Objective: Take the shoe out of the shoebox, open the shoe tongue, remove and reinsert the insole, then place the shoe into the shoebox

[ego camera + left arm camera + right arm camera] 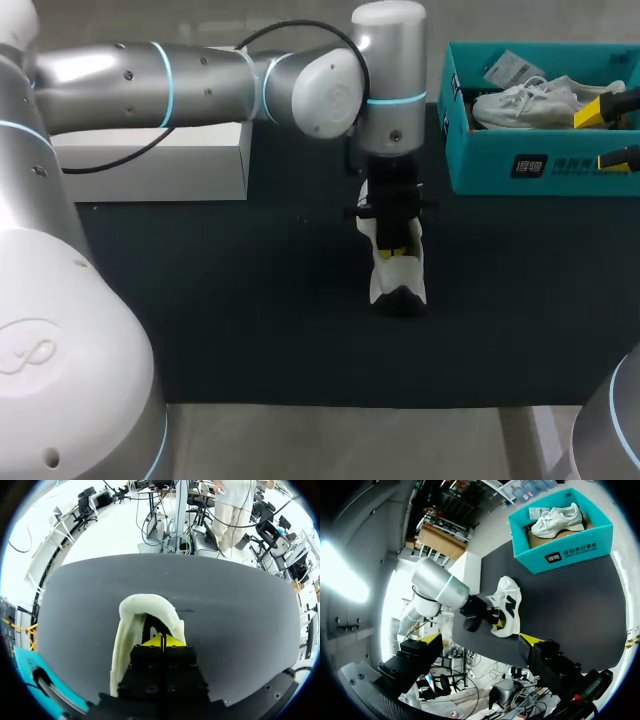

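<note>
1. Shoe [405,280]: white, standing on its sole in the middle of the dark surface [250,320], well apart from the teal shoebox [480,160] at the far right.
2. Its long axis runs from the far side of the surface toward the robot. The rounded, closed end points away, toward the shoebox side. The open collar end lies nearer the robot.
3. The left arm [200,85] comes in level from the left, bends at the wrist and drops straight down over the shoe.
4. The left claw [163,641] reaches into the shoe's opening with its yellow tips pressed together. What it pinches, if anything, cannot be told.
5. The right claw [480,639] is spread wide and grasps nothing. In the head view its tips show at the shoebox's right end.
6. A second white shoe [525,100] lies inside the shoebox.
</note>
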Robot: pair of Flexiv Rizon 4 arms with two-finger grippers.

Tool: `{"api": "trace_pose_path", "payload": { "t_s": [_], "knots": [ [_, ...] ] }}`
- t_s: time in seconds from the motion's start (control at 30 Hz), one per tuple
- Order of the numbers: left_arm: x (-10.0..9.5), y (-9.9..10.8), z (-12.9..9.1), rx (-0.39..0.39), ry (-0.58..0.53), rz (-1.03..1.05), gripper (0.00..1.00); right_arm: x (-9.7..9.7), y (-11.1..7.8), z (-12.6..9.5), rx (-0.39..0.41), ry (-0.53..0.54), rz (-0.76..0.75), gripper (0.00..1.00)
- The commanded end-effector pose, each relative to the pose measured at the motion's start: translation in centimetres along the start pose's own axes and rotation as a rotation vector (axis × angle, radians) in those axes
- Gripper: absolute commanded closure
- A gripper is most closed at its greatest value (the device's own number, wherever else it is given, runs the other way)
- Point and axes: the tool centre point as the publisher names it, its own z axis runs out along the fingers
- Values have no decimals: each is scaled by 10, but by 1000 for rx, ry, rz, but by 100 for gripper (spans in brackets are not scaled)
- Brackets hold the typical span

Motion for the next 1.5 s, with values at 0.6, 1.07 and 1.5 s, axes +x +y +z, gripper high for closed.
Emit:
{"api": "trace_pose_path", "payload": {
  "t_s": [0.6,1.07,1.5],
  "knots": [
    [-14,3,52,24,-48,-13,100,0,0,0,0,-3,1,0],
    [-10,-11,-4,-135,-118,34,100,0,0,0,0,-3,1,0],
    [-20,20,25,-192,-85,-55,100,0,0,0,0,-3,1,0]
  ]
}}
